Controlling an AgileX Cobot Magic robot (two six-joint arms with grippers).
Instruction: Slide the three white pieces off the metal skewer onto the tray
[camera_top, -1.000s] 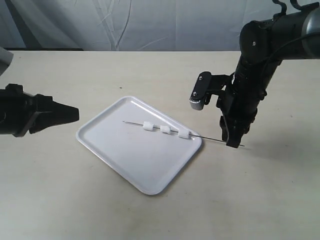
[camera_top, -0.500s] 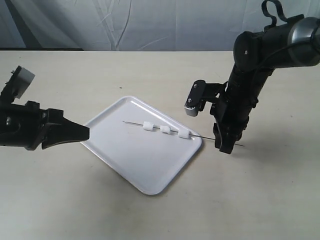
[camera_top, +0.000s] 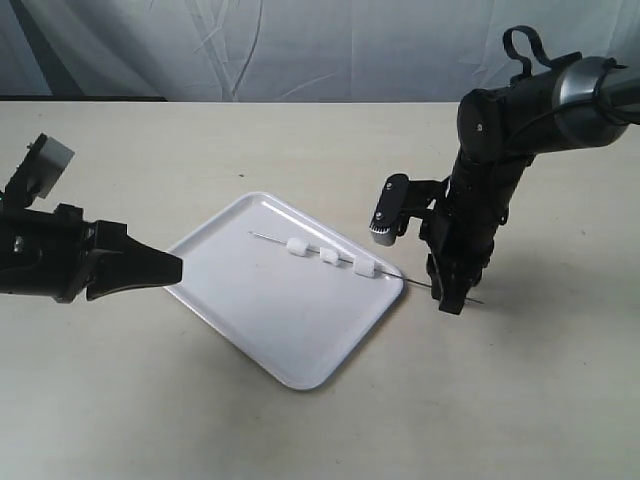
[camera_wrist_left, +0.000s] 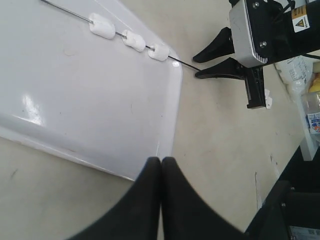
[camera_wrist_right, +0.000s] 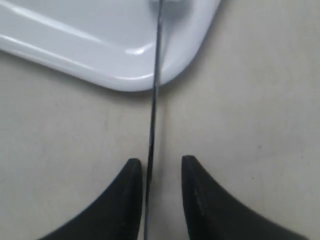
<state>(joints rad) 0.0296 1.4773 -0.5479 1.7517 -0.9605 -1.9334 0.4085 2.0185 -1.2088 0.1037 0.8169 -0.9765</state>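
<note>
So the tray (camera_top: 270, 320) sits diagonally on the desk (camera_top: 300, 430), with one rounded corner toward the near edge. Bare beige desk shows on every side of it, most of it in front and off to the right. Most of the tray floor is bare too. Only the far-right side has anything on it.

The tray is glossy white plastic, a flat rectangle with a low raised rim. The metal skewer (camera_wrist_right: 153, 115) is a really thin straight grey rod. It lies along that far-right side, with one end over the tray floor. The other end crosses the rim at the right corner and pokes out over the desk.

The three white pieces (camera_top: 329, 256) are soft-looking stubby cylinders threaded on the skewer in a row. All three are inside the rim, bunched toward the right corner. The desk itself is matte and a bit scuffed.

The right fingers (camera_top: 447, 295) point down at the overhanging end, just outside the rim. They're spread apart with the rod running through the gap, close to one finger. I can't tell if it actually touches.

The left fingers (camera_wrist_left: 161, 165) are clenched tip to tip on nothing, hanging by the tray's left edge.
</note>
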